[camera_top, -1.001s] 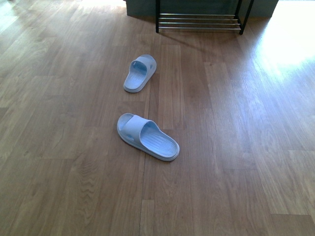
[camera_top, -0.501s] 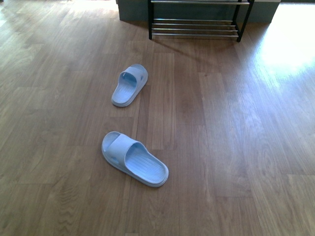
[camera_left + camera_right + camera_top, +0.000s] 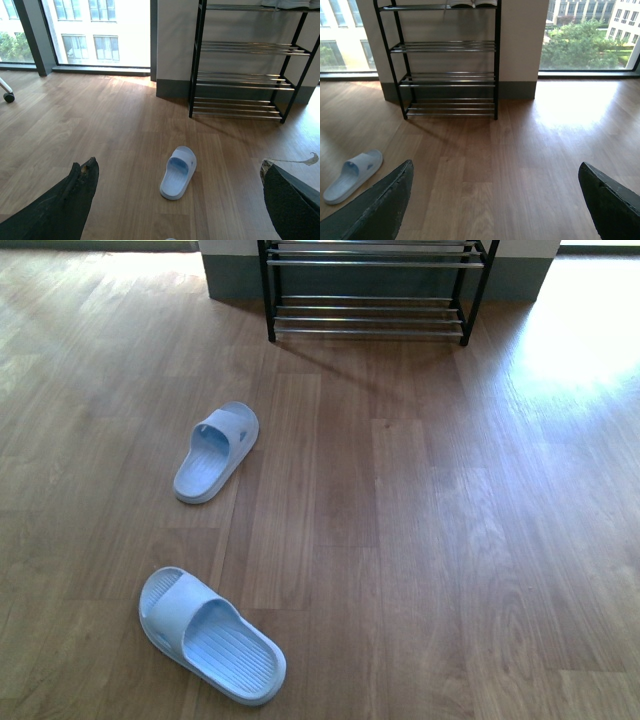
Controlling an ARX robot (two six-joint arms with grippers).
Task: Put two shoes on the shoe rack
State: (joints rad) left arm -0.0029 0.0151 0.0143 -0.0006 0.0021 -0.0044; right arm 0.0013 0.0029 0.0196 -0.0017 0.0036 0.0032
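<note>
Front view showed neither arm. Two pale blue moulded slides lay on the wood floor: the near slide well apart from the shoe rack, the far slide between them. Left wrist view had the left gripper spread wide and empty, facing the far slide. Right wrist view showed the right gripper equally wide and empty, facing the shoe rack. Each slide looked light, rubbery and somewhat flexible, and the strap arch seemed the surest hold.
</note>
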